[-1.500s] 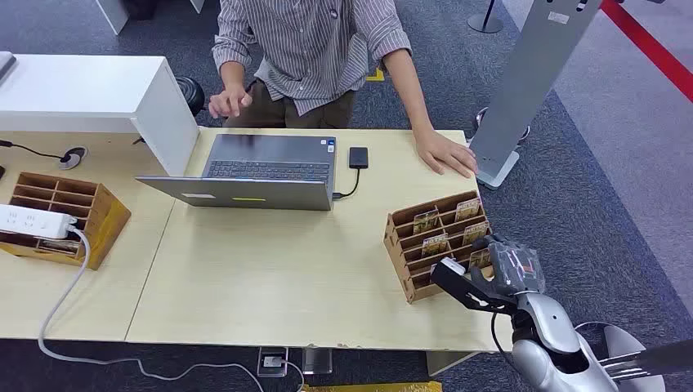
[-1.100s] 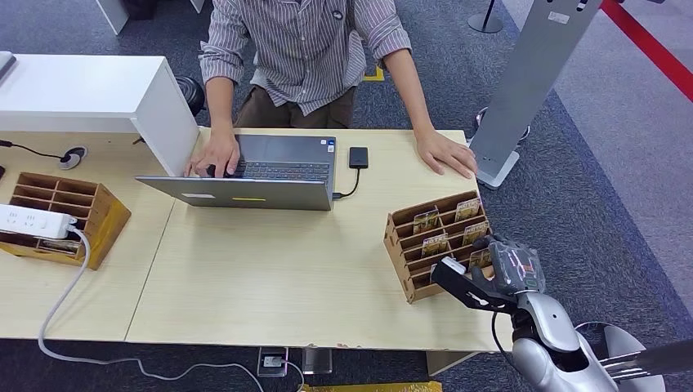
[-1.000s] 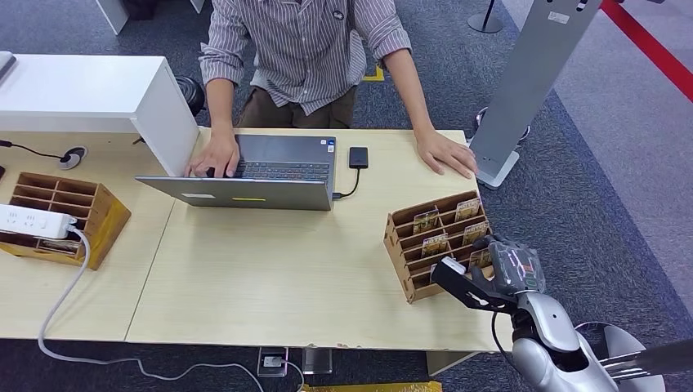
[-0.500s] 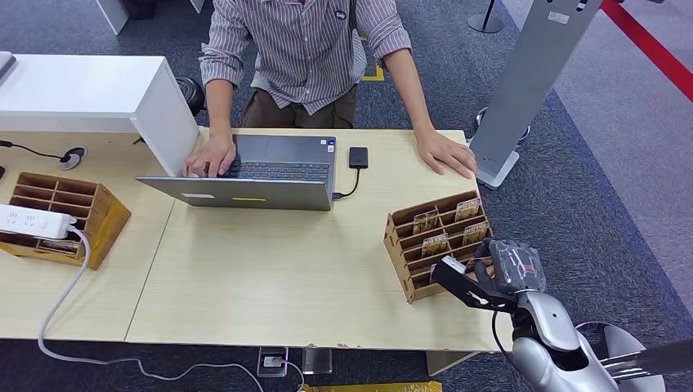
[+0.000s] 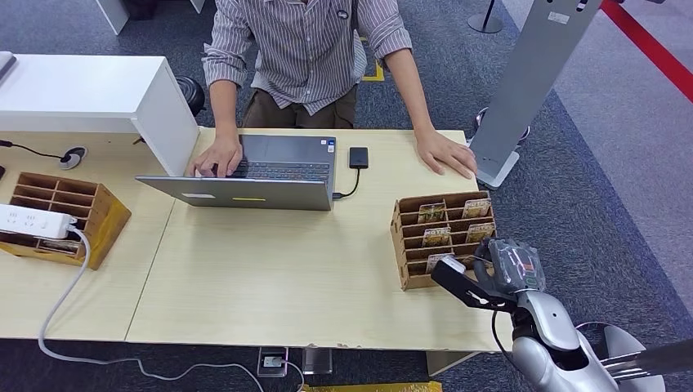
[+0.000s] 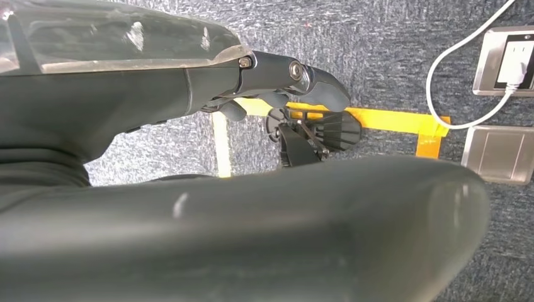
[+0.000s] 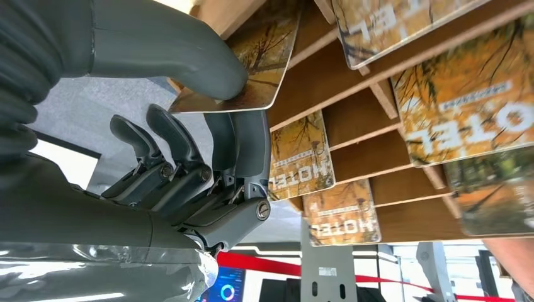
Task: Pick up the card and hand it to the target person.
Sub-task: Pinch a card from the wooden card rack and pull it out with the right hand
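Pickup half done: right hand point(image 7: 189, 157) fingers point(image 7: 249, 148) and thumb pinch a card point(image 7: 252, 63) not yet out of the rack point(image 5: 441, 237) at the worktop's right edge; lift and handover to person point(image 5: 310, 49) remain.

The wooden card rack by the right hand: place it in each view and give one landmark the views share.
Head view: wooden card rack on the table's near right corner, just ahead of the right hand.
Left wrist view: not in it.
Right wrist view: its wooden slots hold the cards.
Shared landmark: the orange HOTEL cards.
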`<state>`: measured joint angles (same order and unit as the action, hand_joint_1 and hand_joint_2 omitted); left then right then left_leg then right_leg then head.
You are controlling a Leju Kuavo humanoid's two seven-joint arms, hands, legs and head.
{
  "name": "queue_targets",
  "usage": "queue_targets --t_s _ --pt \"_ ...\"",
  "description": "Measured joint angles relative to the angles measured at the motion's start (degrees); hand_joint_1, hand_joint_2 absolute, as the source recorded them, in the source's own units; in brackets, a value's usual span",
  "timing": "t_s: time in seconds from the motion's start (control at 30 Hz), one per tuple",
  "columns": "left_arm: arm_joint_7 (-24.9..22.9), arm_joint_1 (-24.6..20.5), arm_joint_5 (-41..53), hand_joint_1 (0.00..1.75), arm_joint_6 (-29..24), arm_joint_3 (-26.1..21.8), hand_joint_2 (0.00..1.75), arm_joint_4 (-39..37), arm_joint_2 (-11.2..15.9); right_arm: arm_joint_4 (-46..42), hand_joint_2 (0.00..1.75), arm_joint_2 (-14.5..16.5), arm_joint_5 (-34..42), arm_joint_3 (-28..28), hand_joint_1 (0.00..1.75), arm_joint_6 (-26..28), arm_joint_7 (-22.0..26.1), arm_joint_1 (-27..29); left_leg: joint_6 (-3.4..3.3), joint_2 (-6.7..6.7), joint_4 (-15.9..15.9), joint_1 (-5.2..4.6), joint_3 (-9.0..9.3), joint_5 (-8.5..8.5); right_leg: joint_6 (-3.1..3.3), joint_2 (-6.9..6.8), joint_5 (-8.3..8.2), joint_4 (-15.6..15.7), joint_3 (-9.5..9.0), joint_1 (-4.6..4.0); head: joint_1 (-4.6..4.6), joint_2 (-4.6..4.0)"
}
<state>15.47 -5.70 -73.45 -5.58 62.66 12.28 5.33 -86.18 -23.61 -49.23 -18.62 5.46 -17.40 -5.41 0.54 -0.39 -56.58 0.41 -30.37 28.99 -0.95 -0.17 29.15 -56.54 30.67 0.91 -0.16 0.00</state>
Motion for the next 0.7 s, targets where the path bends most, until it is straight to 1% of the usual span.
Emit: queue_targets --t_s 0.2,0.33,0.4,0.57,0.7 --pt "-0.04 0.00 0.15 0.00 -0.07 0.05 0.00 0.00 0.00 -0.41 1.75 0.02 -0.20 -0.05 1.61 0.00 -0.30 0.04 0.00 0.00 0.00 0.00 -0.01 0.00 0.00 0.00 0.00 0.00 0.00 0.00 -0.02 0.00" --pt "-0.19 0.01 -0.16 0.00 -0.08 0.05 0.00 0.00 0.05 -2.64 1.75 -0.02 -2.36 -0.05 1.61 -0.63 -3.05 0.20 0.00 0.00 0.00 0.00 0.00 0.00 0.00 0.00 0.00 0.00 0.00 0.00 -0.01 0.00" --pt "-0.27 0.01 -0.31 0.00 -0.13 0.05 0.00 0.00 0.10 -4.88 1.75 -0.17 -4.14 0.02 1.61 -2.23 -5.52 0.31 0.00 0.00 0.00 0.00 0.00 0.00 0.00 0.00 0.00 0.00 0.00 0.00 -0.02 0.00" --pt "-0.67 0.04 -0.88 0.00 -0.40 0.05 0.00 0.00 0.26 -13.40 1.75 -0.84 -5.98 0.44 1.61 -8.47 -11.07 0.84 0.00 0.00 -0.01 0.00 0.01 0.00 0.00 0.01 0.00 0.00 0.01 0.00 -0.03 0.00" --pt "-1.03 0.05 -1.01 0.00 -0.63 0.05 0.00 0.00 0.36 -20.78 1.75 -1.32 -7.56 0.60 1.61 -11.89 -13.41 1.10 0.00 0.01 -0.01 0.00 0.01 0.00 0.00 0.01 0.00 0.00 0.01 0.00 -0.04 0.00"
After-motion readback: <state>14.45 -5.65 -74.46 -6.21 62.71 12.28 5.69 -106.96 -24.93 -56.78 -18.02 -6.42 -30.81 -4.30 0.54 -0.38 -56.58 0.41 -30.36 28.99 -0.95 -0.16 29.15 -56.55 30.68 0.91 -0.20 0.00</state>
